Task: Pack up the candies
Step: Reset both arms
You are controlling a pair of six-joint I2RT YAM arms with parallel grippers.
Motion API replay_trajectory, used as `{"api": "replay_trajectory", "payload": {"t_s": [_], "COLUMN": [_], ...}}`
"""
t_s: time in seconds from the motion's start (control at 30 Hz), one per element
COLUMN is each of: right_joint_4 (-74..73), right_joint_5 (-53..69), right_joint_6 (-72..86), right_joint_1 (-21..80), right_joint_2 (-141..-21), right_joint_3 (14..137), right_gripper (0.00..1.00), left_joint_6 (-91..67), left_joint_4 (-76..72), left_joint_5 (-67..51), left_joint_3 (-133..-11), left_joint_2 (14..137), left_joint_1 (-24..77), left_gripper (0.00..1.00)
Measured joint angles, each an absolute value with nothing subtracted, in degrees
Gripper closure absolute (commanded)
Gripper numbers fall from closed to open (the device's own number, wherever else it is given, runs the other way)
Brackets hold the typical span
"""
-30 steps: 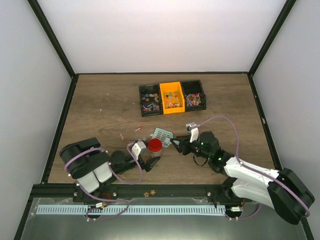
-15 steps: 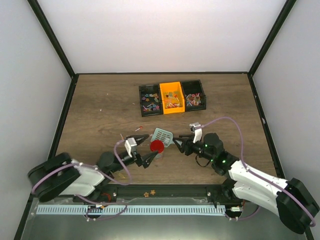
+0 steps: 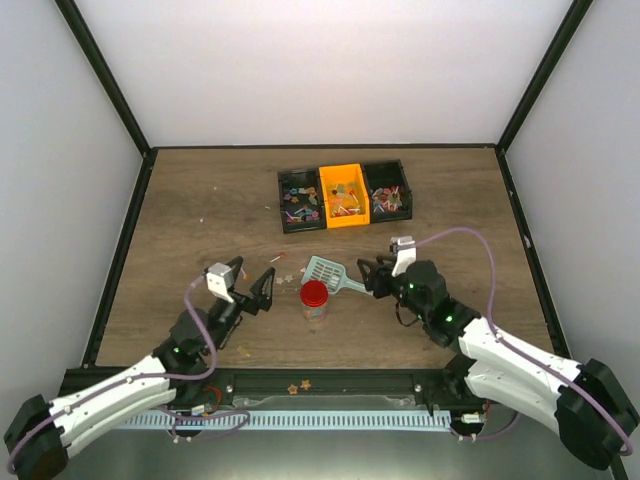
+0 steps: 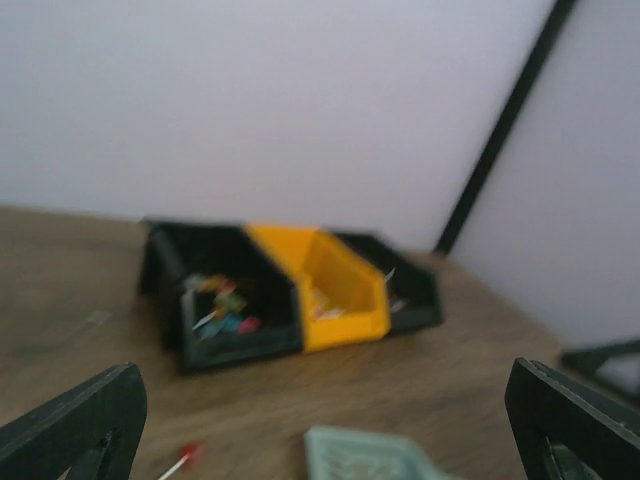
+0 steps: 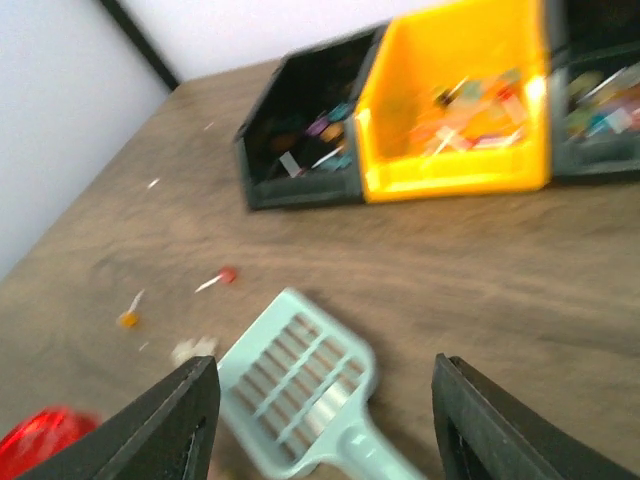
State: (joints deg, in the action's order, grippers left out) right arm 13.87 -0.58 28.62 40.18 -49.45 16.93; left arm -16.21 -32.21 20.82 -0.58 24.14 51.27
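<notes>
"Top external view first: where were the candies [image 3: 298, 200], and where were the grippers?"

"Nearly all of them lay in three bins at the far side of the table [image 3: 200, 220]: a black bin [image 3: 300, 229], a yellow bin [image 3: 345, 223] and a second black bin [image 3: 388, 217], side by side. A few loose ones [image 3: 276, 259] lay on the wood just left of the teal scoop [image 3: 324, 269]. Both grippers sat well short of the bins."

"And how did each gripper stand?"

"The left gripper [image 3: 262, 292] had its jaws spread wide with nothing between them. It sat left of a small jar [image 3: 314, 308] with a red lid [image 3: 314, 292], near the loose candies but not touching them. The right gripper [image 3: 368, 277] was at the handle end of the scoop. Its fingers [image 5: 165, 425] stood apart on either side of the handle, and the blurred right wrist view showed no contact."

"Were there any candies in the scoop?"

"None could be made out on its slotted blade. The bins lay beyond it."
</notes>
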Motion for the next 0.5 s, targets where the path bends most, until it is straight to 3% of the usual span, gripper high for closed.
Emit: {"api": "replay_trajectory", "payload": {"t_s": [0.03, 0.17, 0.23, 0.33, 0.5], "right_joint_4": [12.7, 11.2, 12.2, 15.6, 28.1], "right_joint_5": [-4.0, -17.4, -24.9, -32.5, -30.5], "right_joint_6": [27.7, 23.3, 20.1, 14.3, 8.5], "right_joint_1": [40.1, 39.4, 38.4, 34.1, 20.5], "right_joint_2": [-49.6, -50.4, -50.6, -51.3, -57.0], "right_joint_3": [18.1, 22.3, 23.3, 23.0, 19.2], "right_gripper": [0.38, 0.13, 0.06, 0.04, 0.02], "left_joint_6": [-16.3, -16.2, -15.7, -15.2, -15.3], "left_joint_4": [-30.7, -26.9, -27.2, -28.7, -30.0], "left_joint_5": [22.5, 27.5, 28.3, 27.9, 24.9], "left_joint_3": [-1.0, -5.6, -7.6, -8.6, -10.3], "left_joint_2": [26.1, 39.7, 45.3, 48.5, 48.2], "left_joint_1": [51.2, 50.6, 50.3, 48.7, 42.2], "left_gripper": [0.0, 0.0, 0.0, 0.0, 0.0]}}
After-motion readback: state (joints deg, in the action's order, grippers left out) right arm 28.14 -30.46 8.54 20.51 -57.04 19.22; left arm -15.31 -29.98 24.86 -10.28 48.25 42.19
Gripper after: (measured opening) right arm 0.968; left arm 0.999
